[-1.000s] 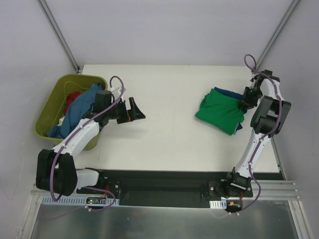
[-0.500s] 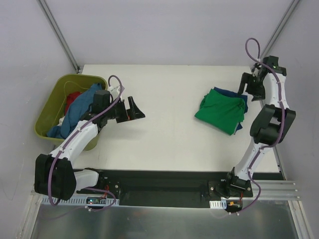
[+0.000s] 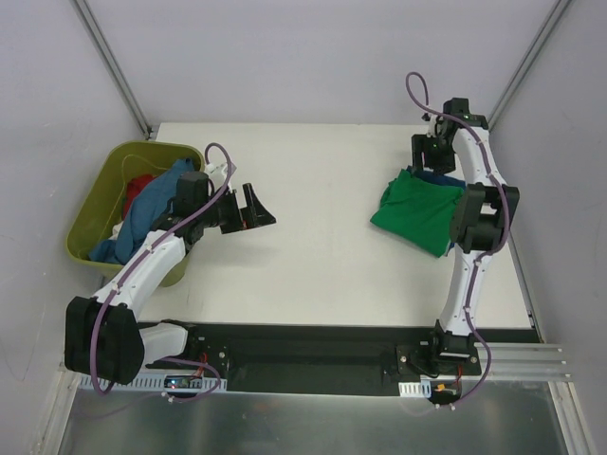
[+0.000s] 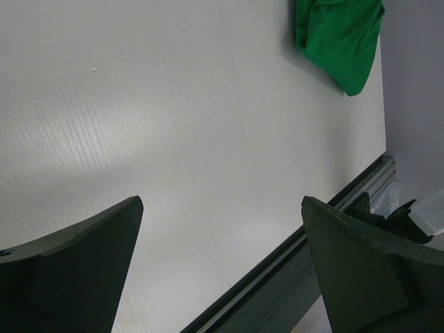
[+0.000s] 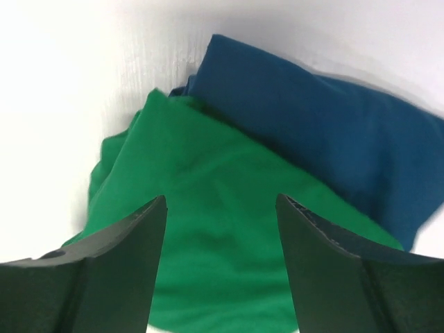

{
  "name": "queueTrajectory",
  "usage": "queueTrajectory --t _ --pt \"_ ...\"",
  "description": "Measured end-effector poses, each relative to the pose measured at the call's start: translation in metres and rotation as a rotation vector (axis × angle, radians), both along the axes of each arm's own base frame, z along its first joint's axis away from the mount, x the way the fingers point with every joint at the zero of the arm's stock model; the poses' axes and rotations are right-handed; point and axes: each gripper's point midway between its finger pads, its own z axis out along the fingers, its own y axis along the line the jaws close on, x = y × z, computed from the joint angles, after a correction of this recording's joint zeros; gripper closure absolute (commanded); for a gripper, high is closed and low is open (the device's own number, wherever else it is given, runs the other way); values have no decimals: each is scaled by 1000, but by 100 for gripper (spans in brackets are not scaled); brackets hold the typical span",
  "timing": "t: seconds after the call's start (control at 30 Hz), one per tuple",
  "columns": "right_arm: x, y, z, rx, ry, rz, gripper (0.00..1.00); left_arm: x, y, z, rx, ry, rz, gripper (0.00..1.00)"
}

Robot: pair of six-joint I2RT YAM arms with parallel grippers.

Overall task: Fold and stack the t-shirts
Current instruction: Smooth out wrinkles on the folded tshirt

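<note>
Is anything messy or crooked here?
A bit. The green t-shirt lies crooked and rumpled on the dark blue t-shirt, not lined up with it. In the olive tub, a mid-blue t-shirt spills over the rim.

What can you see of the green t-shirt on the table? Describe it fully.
The green t-shirt is plain bright green soft cloth, folded into a rumpled, slightly skewed packet with creases. It lies on the white table at its right side, partly covering a folded blue shirt beneath. The open right gripper is above it; contact is unclear.
</note>
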Motion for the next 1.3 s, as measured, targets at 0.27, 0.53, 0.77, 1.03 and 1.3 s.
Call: queueTrajectory --t 0.27,0.53,0.77,1.03,1.3 --pt "4 13 -51 10 93 53 60 -2 1 -2 3 16 0 1" --pt "17 16 -48 28 44 30 99 -3 1 -4 5 23 0 1" --pt "25 19 -45 44 -8 31 100 -5 1 -5 8 35 0 1" --pt "29 13 -9 9 -140 11 97 -5 1 -5 9 36 1 1" --pt "43 9 0 -8 -195 -5 69 -6 1 -6 9 38 1 1"
